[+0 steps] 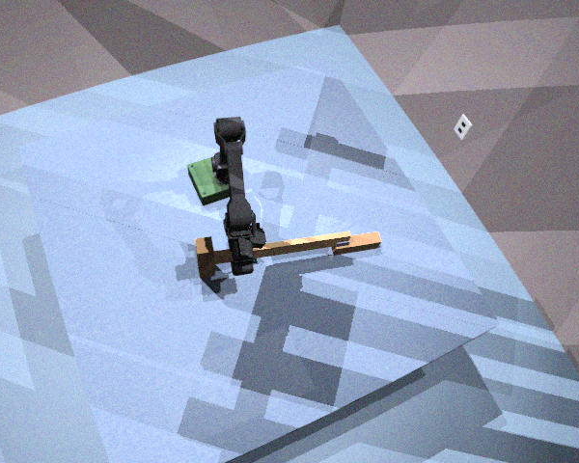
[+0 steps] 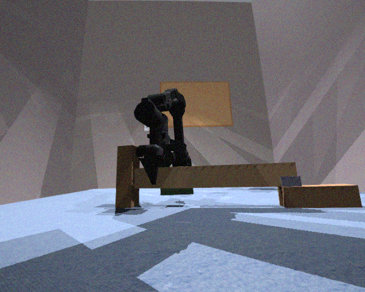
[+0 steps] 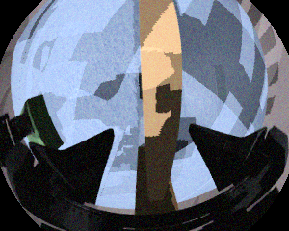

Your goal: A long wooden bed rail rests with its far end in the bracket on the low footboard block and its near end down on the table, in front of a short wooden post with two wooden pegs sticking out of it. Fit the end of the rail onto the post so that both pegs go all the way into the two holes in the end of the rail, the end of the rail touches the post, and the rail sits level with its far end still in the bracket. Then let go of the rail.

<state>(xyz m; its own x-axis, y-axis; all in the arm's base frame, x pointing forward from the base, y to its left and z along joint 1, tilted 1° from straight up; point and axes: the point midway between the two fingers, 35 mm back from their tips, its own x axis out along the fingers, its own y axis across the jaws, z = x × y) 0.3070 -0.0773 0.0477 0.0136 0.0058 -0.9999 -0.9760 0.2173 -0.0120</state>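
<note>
The wooden rail [image 1: 299,245] [image 2: 223,176] [image 3: 161,67] spans from the post [image 1: 204,254] [image 2: 123,179] to the low footboard block [image 1: 365,242] [image 2: 322,196]. It is off the table and looks about level. Its far end sits in the grey bracket [image 2: 291,181]. Its near end meets the post's face with no gap that I can see. No pegs show; whether they are fully in the holes is hidden. My gripper [image 2: 154,179] [image 3: 152,130] is open near the post end, fingers apart on both sides of the rail, with space beside it in the wrist view.
The arm's green base plate [image 1: 207,181] [image 2: 176,191] [image 3: 47,122] is behind the rail. The post rises above the rail right beside my gripper. An orange board [image 2: 204,103] and a white socket plate [image 1: 462,126] are on the walls.
</note>
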